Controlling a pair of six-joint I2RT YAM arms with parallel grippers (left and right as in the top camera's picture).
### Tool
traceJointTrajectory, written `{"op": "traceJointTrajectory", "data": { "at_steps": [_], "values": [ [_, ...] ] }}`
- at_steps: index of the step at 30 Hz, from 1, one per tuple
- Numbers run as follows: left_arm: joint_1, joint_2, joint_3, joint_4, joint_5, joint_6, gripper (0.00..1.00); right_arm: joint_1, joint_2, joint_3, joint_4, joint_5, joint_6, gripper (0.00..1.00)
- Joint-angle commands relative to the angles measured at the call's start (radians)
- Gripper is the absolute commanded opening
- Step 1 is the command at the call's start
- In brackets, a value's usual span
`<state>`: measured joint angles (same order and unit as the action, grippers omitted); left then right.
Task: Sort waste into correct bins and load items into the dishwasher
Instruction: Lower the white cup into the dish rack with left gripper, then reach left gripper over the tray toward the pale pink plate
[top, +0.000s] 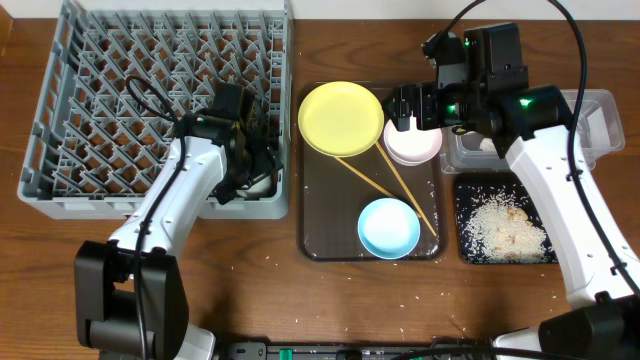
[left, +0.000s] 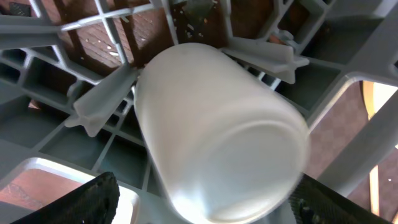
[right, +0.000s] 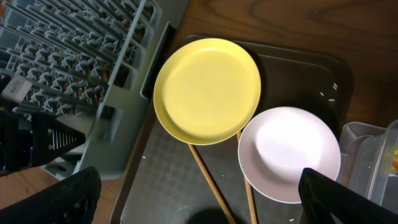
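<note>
My left gripper: fingers apart at 7 and 5 o'clock of the wrist view, one on each side of the small white cup. A strip of rack shows between the 7 o'clock pad and the cup. I cannot tell whether the other pad touches it.

Small white cup: base toward the camera, tilted among the pegs of the grey dish rack, in its 5 o'clock corner.

My right gripper: fingers wide apart, empty, above the dark-brown tray.

White bowl: tray's 1 o'clock corner, below that gripper.

Yellow plate: 11 o'clock corner, just beside the bowl.

Chopsticks: two, slanting from the plate toward 5 o'clock.

Light-blue bowl: tray's 6 o'clock end.

Black tub: at the tray's 3 o'clock, holding rice.

Clear tub: at the black tub's 12 o'clock, partly under my right arm.
</note>
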<state>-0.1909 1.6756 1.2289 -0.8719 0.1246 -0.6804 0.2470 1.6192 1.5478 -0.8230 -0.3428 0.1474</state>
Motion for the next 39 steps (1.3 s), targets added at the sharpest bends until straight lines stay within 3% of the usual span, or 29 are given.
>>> {"op": "traceJointTrajectory", "data": {
  "at_steps": [1,10,22,31,39],
  "values": [
    [-0.002,-0.011,0.041,-0.006,0.006,0.018,0.88,0.009,0.003,0.004,0.004,0.003,-0.014,0.99],
    [-0.012,-0.096,0.182,-0.013,0.109,0.173,0.88,0.006,-0.004,0.004,0.033,-0.002,-0.015,0.99],
    [-0.192,-0.157,0.227,0.01,0.128,0.178,0.82,-0.174,-0.149,0.004,0.141,-0.002,0.077,0.98],
    [-0.286,-0.039,0.475,-0.026,0.126,0.198,0.82,-0.276,-0.208,0.004,0.08,-0.005,0.056,0.99],
    [-0.364,0.143,0.511,-0.003,0.111,0.201,0.82,-0.277,-0.205,0.004,0.032,0.006,0.056,0.99]
  ]
}}
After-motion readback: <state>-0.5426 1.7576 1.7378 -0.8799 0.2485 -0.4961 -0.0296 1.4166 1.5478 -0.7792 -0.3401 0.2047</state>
